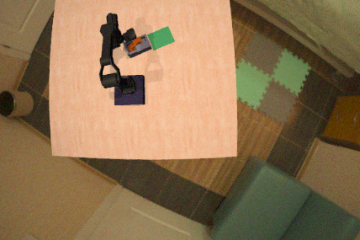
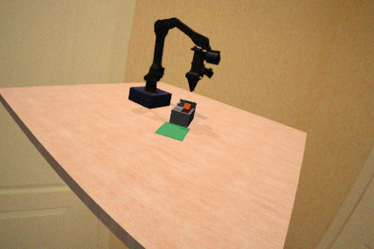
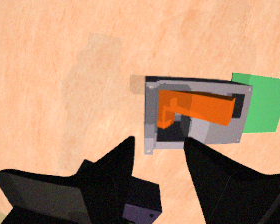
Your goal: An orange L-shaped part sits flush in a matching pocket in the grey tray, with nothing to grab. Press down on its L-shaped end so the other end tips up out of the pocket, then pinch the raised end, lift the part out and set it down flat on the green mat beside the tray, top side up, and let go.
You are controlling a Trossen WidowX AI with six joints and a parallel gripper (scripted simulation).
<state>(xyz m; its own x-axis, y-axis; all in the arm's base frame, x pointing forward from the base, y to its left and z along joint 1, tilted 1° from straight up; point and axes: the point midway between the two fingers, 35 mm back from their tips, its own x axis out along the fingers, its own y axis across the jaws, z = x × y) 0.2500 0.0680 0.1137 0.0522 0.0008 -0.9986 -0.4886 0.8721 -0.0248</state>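
The orange L-shaped part lies in the pocket of the grey tray. In the exterior view one end of it sticks up above the tray's top. The green mat lies flat against the tray's side. My gripper hangs well above the tray, pointing down, over the tray's edge away from the mat. Its fingers stand partly apart with nothing between them.
The arm's dark blue base stands on the pink table top, a short way from the tray. The table's edges are far from the tray and mat.
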